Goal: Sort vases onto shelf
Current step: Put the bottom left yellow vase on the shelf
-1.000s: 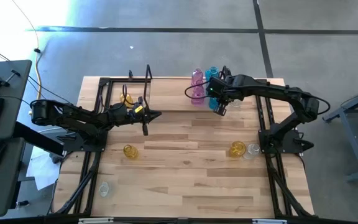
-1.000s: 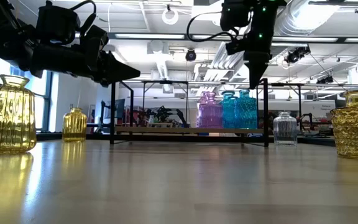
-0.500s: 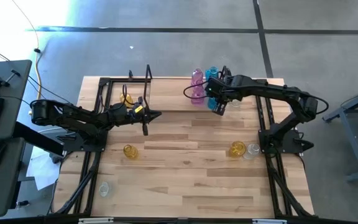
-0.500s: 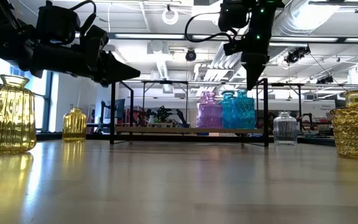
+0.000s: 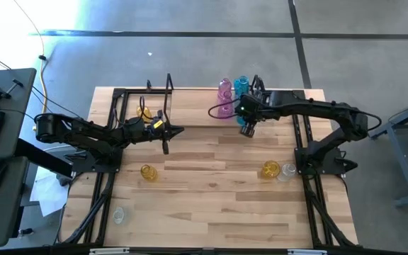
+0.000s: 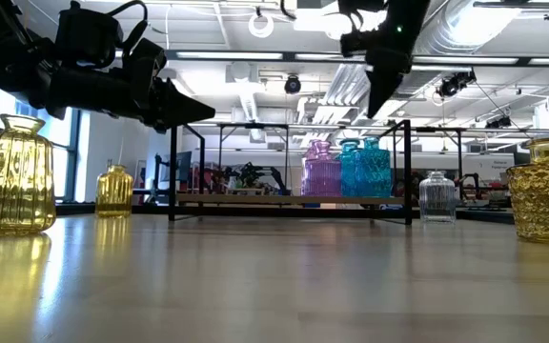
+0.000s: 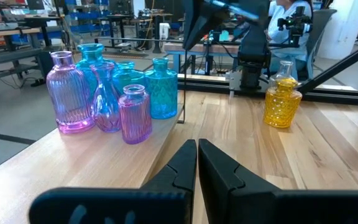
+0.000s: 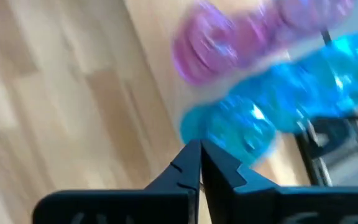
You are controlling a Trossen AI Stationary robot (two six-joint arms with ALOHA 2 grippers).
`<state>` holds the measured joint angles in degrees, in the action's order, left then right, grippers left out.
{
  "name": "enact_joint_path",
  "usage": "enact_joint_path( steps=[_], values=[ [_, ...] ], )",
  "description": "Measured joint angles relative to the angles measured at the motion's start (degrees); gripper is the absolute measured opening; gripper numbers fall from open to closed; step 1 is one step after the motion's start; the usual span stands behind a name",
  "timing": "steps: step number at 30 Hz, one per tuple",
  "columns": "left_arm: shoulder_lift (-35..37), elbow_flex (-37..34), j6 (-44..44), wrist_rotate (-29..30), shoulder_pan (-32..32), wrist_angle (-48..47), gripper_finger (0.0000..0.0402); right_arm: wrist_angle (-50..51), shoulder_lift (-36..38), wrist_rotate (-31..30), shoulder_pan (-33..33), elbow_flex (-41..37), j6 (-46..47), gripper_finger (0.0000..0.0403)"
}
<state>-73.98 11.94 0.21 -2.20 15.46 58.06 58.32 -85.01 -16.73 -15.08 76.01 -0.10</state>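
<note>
My right gripper point(image 5: 246, 130) hangs above the light-wood plank counter point(image 5: 211, 205), fingers pressed together and holding nothing, at about one o'clock from the counter's middle. Just beyond it the cluster of translucent pink and cyan-blue glass bottle vases point(image 5: 232, 95) stands on the low wooden shelf framed in thin black rods point(image 6: 289, 200), at the twelve o'clock edge. My left gripper point(image 5: 178, 130) waits at about ten o'clock, also pressed together and empty.

A ribbed amber-yellow glass vase point(image 5: 148, 172) sits on the counter at eight o'clock, a knobbly amber vase point(image 5: 271, 170) at four o'clock with a clear glass vase point(image 5: 287, 171) just beside it, and another clear vase point(image 5: 119, 214) lies near the seven o'clock corner.

Around the counter lies grey concrete floor point(image 5: 190, 42). Across the room are white ceiling ducts point(image 6: 489, 29), strip lights and workbenches; a seated person point(image 7: 291, 18) shows behind the counter.
</note>
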Motion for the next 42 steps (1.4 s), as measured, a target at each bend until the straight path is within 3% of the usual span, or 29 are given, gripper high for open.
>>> enact_joint_path(
  steps=[4,6,9,14,24,27,33,42],
  values=[
    [0.5,0.0,-1.6,-1.7,0.0,-0.2,0.0007,-10.2,0.2,1.7,3.5,-2.0,-0.9,0.0002],
    [2.2,0.0,-1.7,-2.2,0.0,-0.1,0.0007,-18.1,0.7,5.3,4.6,-5.8,-1.8,0.0001],
    [6.0,0.0,-1.7,-2.3,0.0,-1.6,0.0007,-31.3,1.1,8.8,6.3,-12.2,-2.3,0.0000],
    [14.0,0.1,-2.1,-2.2,0.0,-7.9,0.0007,-47.5,1.1,9.3,9.5,-20.0,-2.1,0.0000],
    [25.3,0.1,-2.1,-2.2,-0.3,-23.7,0.0007,-59.4,2.0,8.6,14.0,-26.2,-0.9,0.0000],
    [27.4,2.4,-2.6,-2.1,-1.3,-33.4,0.0007,-70.7,1.5,10.7,14.5,-30.3,-1.2,0.0000],
    [28.0,13.0,-3.8,-1.0,-6.4,-61.8,0.0007,-85.3,1.4,12.6,14.5,-38.1,0.1,0.0000],
    [23.3,29.1,-15.4,1.3,-19.3,-94.7,0.0019,-87.8,1.4,12.3,14.3,-38.8,-1.9,0.0000]
  ],
)
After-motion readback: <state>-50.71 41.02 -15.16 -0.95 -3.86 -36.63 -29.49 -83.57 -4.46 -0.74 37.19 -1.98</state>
